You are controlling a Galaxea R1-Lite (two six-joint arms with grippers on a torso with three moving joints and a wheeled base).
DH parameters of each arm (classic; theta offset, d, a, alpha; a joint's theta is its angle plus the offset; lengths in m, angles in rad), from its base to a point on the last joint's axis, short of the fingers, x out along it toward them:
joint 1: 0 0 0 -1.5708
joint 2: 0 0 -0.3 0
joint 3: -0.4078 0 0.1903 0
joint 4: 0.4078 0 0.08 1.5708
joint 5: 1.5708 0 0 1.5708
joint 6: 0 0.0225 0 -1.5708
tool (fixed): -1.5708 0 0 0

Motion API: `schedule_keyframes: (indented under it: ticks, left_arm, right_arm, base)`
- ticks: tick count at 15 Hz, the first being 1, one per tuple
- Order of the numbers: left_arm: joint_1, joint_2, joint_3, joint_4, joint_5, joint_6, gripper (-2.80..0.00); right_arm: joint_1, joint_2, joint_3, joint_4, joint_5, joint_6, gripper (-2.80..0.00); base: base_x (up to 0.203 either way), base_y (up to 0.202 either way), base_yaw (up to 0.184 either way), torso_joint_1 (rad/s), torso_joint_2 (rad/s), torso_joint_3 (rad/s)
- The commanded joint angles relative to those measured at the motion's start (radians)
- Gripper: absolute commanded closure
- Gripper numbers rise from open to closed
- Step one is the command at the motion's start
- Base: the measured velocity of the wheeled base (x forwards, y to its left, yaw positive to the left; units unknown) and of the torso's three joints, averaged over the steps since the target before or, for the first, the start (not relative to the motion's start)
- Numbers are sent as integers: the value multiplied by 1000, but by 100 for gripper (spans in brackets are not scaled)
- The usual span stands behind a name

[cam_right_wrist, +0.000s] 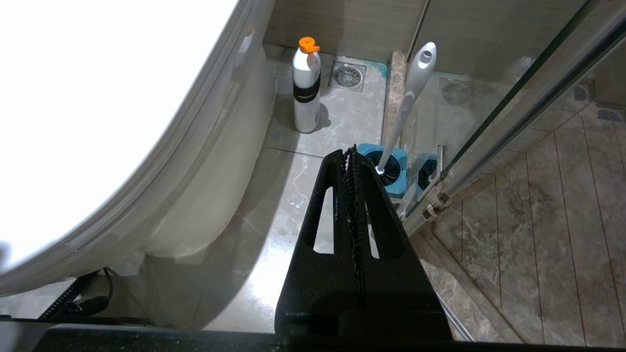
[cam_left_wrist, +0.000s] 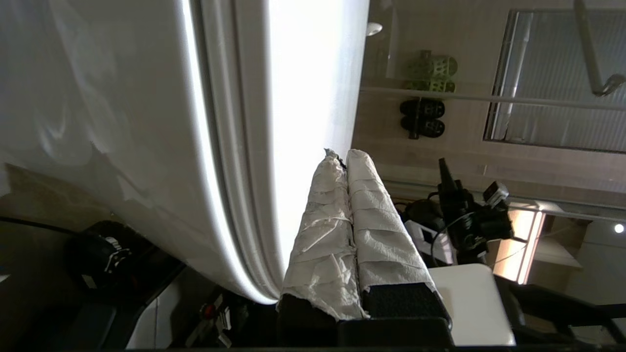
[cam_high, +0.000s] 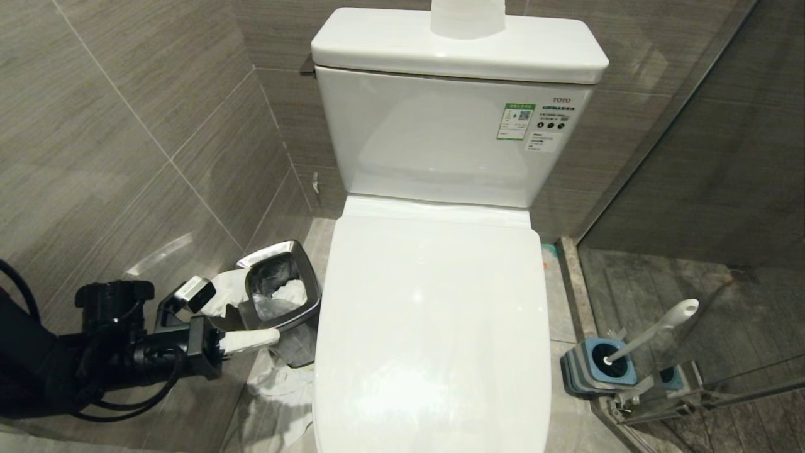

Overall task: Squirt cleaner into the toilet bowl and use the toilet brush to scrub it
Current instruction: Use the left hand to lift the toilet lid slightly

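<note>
The white toilet (cam_high: 434,314) stands in front of me with its lid down, so the toilet bowl is hidden. No cleaner liquid shows; a white bottle with an orange cap (cam_right_wrist: 306,88) stands on the floor beside the toilet. The toilet brush (cam_high: 654,330) (cam_right_wrist: 408,98) leans in its blue holder (cam_high: 597,368) to the toilet's right. My left gripper (cam_high: 273,335) (cam_left_wrist: 345,156) is shut and empty, its fingers wrapped in white paper, level by the lid's left edge. My right gripper (cam_right_wrist: 349,151) hangs shut and empty over the floor, short of the holder.
A small steel bin (cam_high: 311,283) with paper inside stands just behind the left gripper, crumpled paper (cam_high: 277,384) on the floor below. A glass shower partition (cam_high: 692,189) closes the right side. A floor drain (cam_right_wrist: 347,76) lies behind the bottle. A white container (cam_high: 467,16) sits on the tank.
</note>
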Motion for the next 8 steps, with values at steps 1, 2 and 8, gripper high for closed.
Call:
schedule_keyframes:
  ticks: [1,2,8]
  left_arm:
    - [-12,52,-1,-2,-7,6,0]
    - [-18,70,-1,-3,-7,8,0]
    - [-29,124,0,-5,-8,44,0]
  right_arm:
    - [0,1,0,0,1,0,0]
    - [0,1,0,0,1,0,0]
    - [0,1,0,0,1,0,0]
  base:
    - [0,0,0,0,0,0]
    - [0,0,0,0,0,0]
    - [0,0,0,0,0,0]
